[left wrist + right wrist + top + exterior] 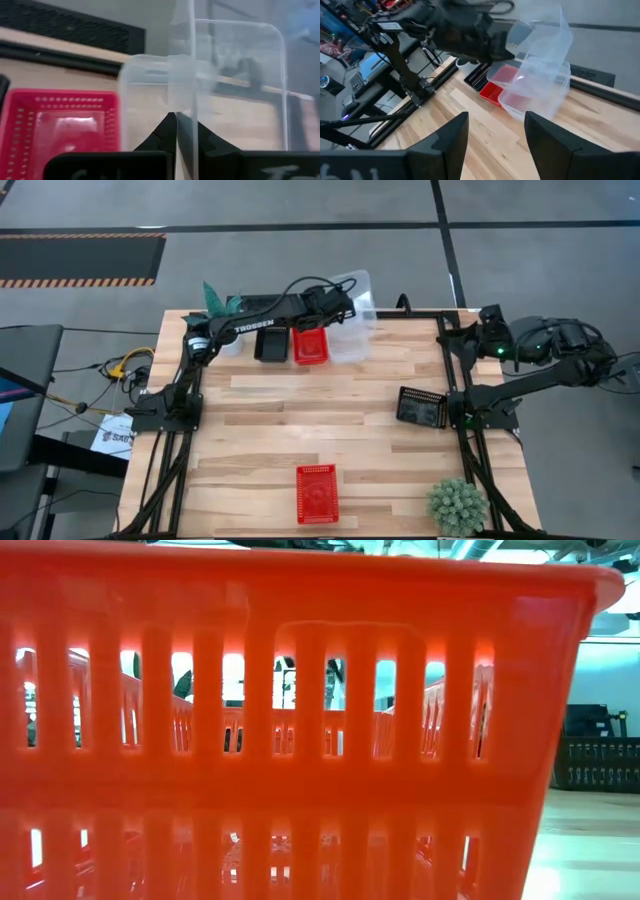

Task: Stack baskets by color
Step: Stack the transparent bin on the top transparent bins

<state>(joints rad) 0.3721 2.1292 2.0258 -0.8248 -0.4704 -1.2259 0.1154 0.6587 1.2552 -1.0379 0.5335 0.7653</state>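
My left gripper [340,305] reaches along the table's far edge, shut on a clear basket [357,288] that is tipped over a second clear basket [350,338] on the table. Whether the two touch I cannot tell. Left of them stand a red basket [310,346] and a black basket [270,345]. Another black basket [422,407] sits at the right, and another red basket [316,492] at the near edge, filling the low view [300,720]. My right gripper [495,145] hangs open at the right side, nothing between its fingers. My left gripper pinches one thin side wall [181,107] of the clear basket between its two fingers, the wall running up edge-on out of the shut tips. The fingers come slanting down from the table's left. The basket [542,35] sits tilted above the second clear basket [535,87].
A potted plant [458,505] stands at the near right corner and another [220,300] at the far left corner behind the left arm. The middle of the wooden table [330,420] is bare boards. Arm frames run along both sides.
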